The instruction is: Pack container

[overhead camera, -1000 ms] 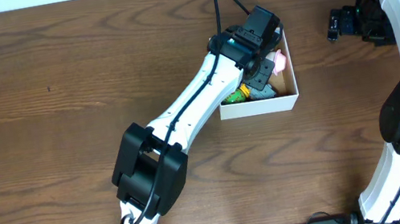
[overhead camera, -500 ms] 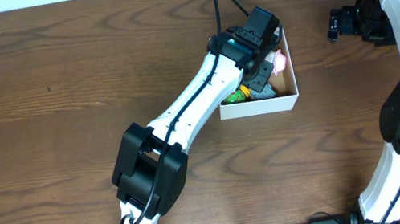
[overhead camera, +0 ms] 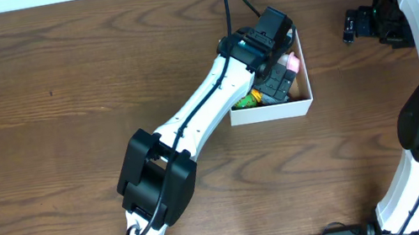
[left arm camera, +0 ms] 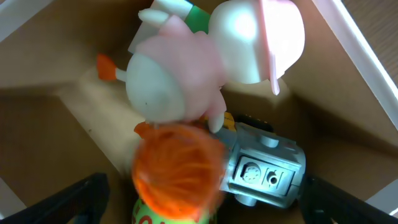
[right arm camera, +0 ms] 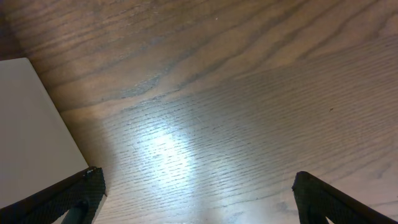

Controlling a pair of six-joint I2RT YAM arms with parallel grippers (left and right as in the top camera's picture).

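Container [overhead camera: 273,112] sits directly under the left gripper [overhead camera: 276,82]. It is a shallow white-walled box with a brown cardboard floor, on the wood table [overhead camera: 60,91].

- The left arm reaches out over it and covers most of the inside in the overhead view.
- Left wrist view: the left gripper [left arm camera: 211,205] is spread wide, with one dark fingertip [left arm camera: 81,199] in each lower corner. Nothing is clamped. It points down into the container, whose white wall [left arm camera: 360,56] runs along the tool's right side.
- Toys are piled below and ahead of the fingertips:
  - A pink and white pig figure [left arm camera: 205,68] lies on top, ahead of the tips. In the overhead view it shows as pink [overhead camera: 292,62] just past the gripper.
  - An orange round toy [left arm camera: 177,168] sits between the two fingers. It is blurred, so I can't tell whether it touches either finger.
  - A grey toy with dials [left arm camera: 264,174] is next to the orange one, towards the right finger.
  - A green piece [left arm camera: 199,15] pokes out behind the pig.
- The overhead view also shows a yellow-green item [overhead camera: 248,101] in the container corner on the arm side of the gripper.
- The right gripper [overhead camera: 356,24] is well clear of the container, off to its far side. In the right wrist view its [right arm camera: 199,205] fingers are wide apart over bare wood, with nothing between them.
- A flat white surface [right arm camera: 31,137] lies at the tool's left edge. I can't tell what it is.
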